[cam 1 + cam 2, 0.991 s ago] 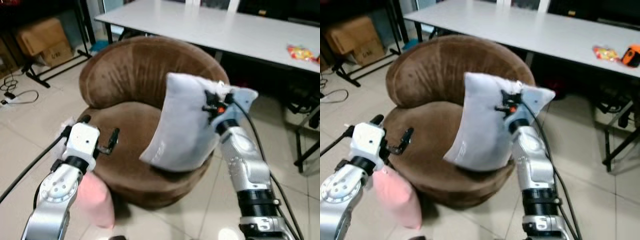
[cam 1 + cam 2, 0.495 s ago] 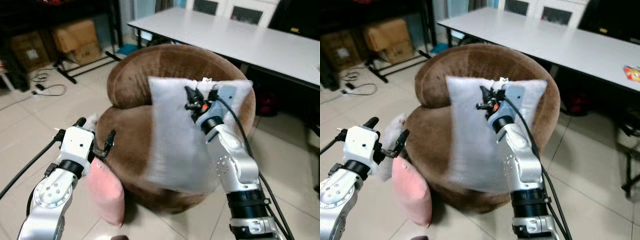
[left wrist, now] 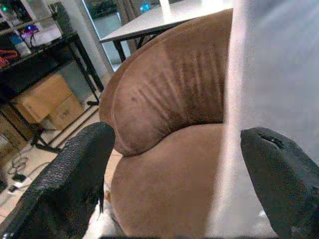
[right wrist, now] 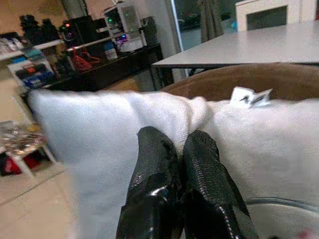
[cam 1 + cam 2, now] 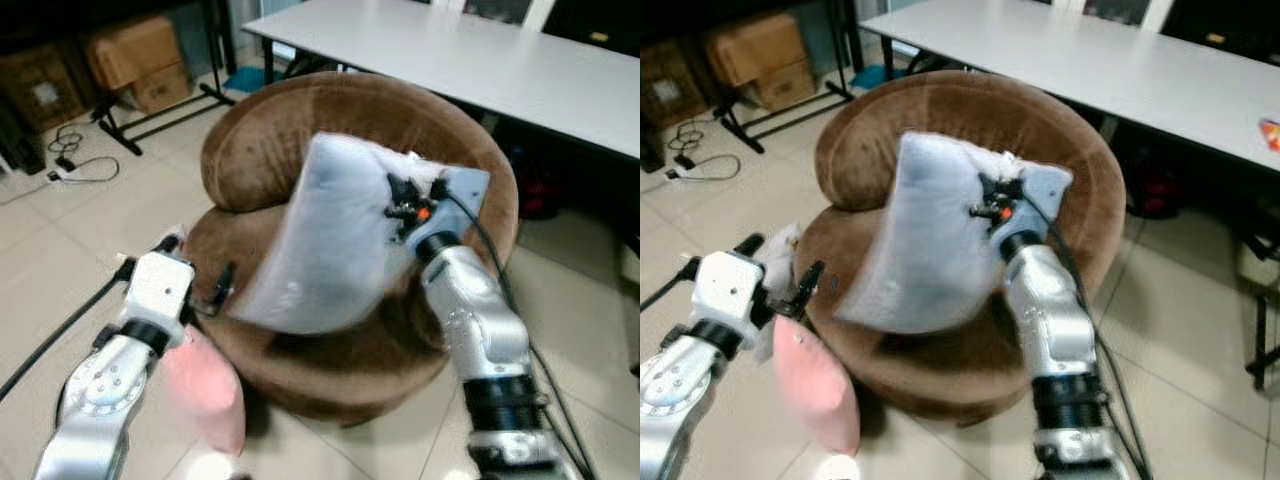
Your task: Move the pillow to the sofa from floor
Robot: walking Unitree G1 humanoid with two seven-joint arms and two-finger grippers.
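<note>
Right hand pinched tight on white pillow top edge, holding it tilted over brown sofa seat. Left hand fingers spread wide, holding nothing, near sofa front w/ pink pillow on floor below.

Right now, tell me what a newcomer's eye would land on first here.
First, the big white pillow, pinched at its top edge by the right pincer and held over the seat of the round brown sofa. Next, a pink pillow on the tiled floor against the sofa's front, beside the open left pincer. Behind the sofa stands a long white table.
</note>
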